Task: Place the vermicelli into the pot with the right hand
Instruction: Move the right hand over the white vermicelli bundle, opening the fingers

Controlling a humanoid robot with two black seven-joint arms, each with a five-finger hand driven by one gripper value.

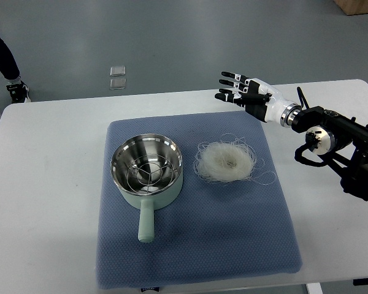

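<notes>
On the blue mat point(196, 245), only 2 things stand: the pot point(147, 171) at centre left, handle pointing to the bottom of the frame, and the vermicelli point(226, 162) just right of it. A narrow gap separates them. The right hand point(242, 93) hovers at upper right, fingers spread, with bare mat between it and the vermicelli.

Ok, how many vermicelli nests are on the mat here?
1. The vermicelli nest lies on the blue mat, right of the pot. None seem hidden.
</notes>
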